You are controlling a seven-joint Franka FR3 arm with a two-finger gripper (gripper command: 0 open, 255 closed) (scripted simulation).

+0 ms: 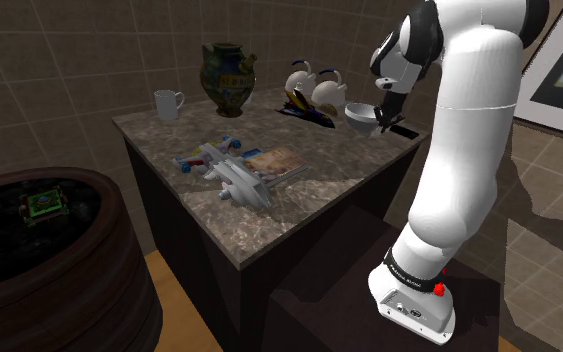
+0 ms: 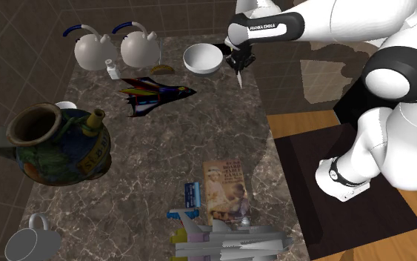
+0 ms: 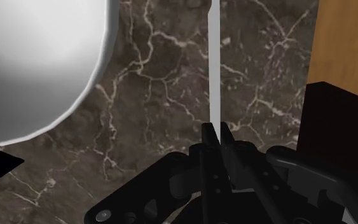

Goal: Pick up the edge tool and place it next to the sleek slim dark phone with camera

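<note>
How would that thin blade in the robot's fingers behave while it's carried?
The blade looks straight along its length, so probably stiff. It seems thin and smooth, so it might slip or pivot in the gripper, which pinches just one end.

The arm (image 1: pixel 469 130) is glossy white, built of fat rounded tubes with dark joints (image 1: pixel 419 40) between them. A black band (image 2: pixel 269 27) near the wrist carries white "FRANKA EMIKA" lettering, and another black ring (image 1: pixel 414 272) with small white lettering circles the foot. The white base (image 1: pixel 409 305) bears a red knob (image 1: pixel 437 290). The claw (image 3: pixel 216 130) is all black, with round screw heads (image 3: pixel 101 214).
</note>
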